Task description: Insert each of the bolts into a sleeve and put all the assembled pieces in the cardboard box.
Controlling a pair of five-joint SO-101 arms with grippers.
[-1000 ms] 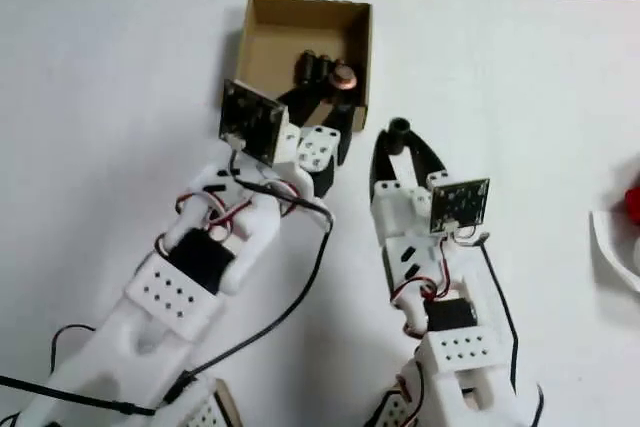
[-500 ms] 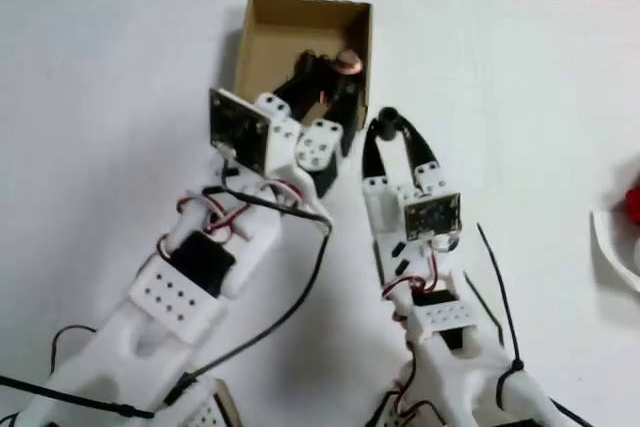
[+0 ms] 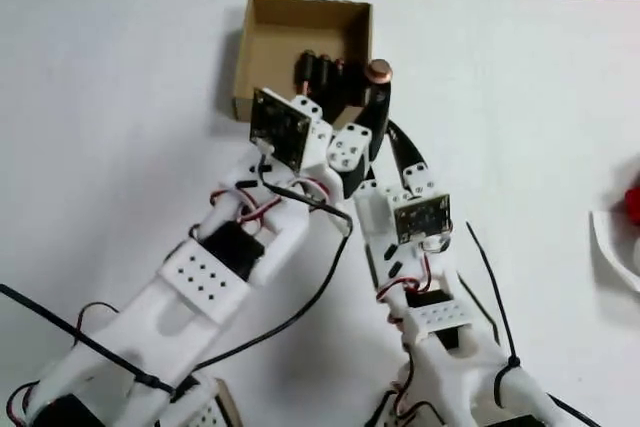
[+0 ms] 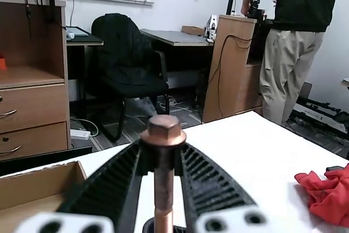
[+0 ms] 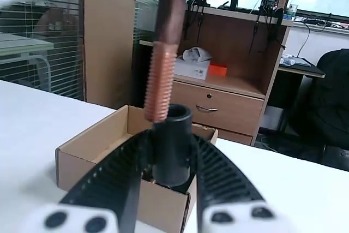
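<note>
White table (image 3: 520, 67) carries the cardboard box (image 3: 262, 22) at twelve o'clock, with assembled pieces (image 3: 318, 69) inside. Just off its four o'clock corner, the left gripper (image 4: 162, 147) clamps a bolt (image 4: 163, 129) whose thread tip meets the sleeve (image 5: 172, 121) pinched by the right gripper (image 5: 172, 139). Insertion and boxing remain for this pair, it seems.
</note>
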